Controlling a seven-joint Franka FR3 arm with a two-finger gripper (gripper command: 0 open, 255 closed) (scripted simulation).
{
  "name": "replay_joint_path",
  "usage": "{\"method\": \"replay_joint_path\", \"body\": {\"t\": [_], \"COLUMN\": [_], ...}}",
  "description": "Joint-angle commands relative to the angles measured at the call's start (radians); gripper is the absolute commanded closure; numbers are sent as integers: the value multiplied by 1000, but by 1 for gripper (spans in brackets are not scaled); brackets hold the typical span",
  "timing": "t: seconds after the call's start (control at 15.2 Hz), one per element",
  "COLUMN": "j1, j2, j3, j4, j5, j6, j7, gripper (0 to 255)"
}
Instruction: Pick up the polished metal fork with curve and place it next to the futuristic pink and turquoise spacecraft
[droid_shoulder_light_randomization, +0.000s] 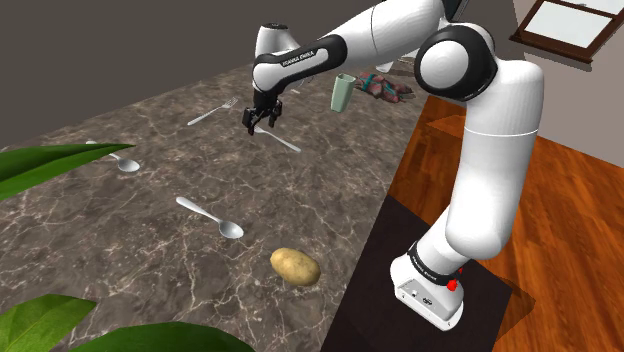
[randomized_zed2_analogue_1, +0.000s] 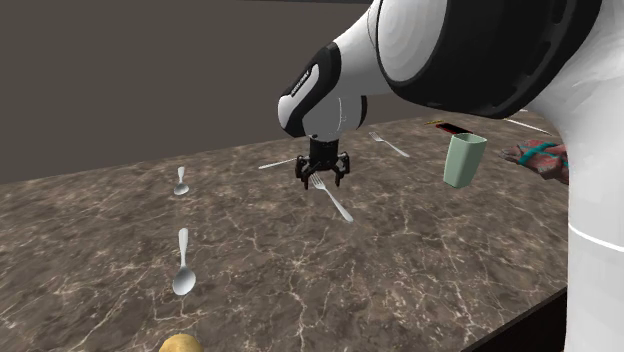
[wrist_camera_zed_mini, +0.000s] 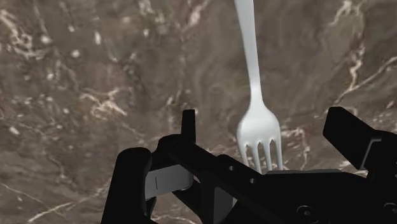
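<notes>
The gripper (droid_shoulder_light_randomization: 262, 122) hangs low over the marbled counter (droid_shoulder_light_randomization: 150, 240), its fingers spread wide and grasping nothing; the pale metal fork (droid_shoulder_light_randomization: 280, 140) lies flat on the counter just beneath (tines between the fingers, untouched, handle pointing away); the pink and turquoise spacecraft (droid_shoulder_light_randomization: 385, 88) sits well apart, near a green cup (droid_shoulder_light_randomization: 342, 93), toward the shoulder view's upper right.

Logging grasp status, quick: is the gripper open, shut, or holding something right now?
Gripper: open, its black fingers apart on either side of the tines of the fork, holding nothing.
</notes>
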Motion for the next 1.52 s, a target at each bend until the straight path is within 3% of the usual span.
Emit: {"method": "replay_joint_path", "body": {"t": [0.0, 0.59, 1.45], "j1": [0, 0, -1], "j2": [0, 0, -72], "j3": [0, 0, 3], "j4": [0, 0, 74], "j5": [0, 0, 6], "j6": [0, 0, -146], "j7": [0, 0, -4], "gripper": [255, 255, 255]}}
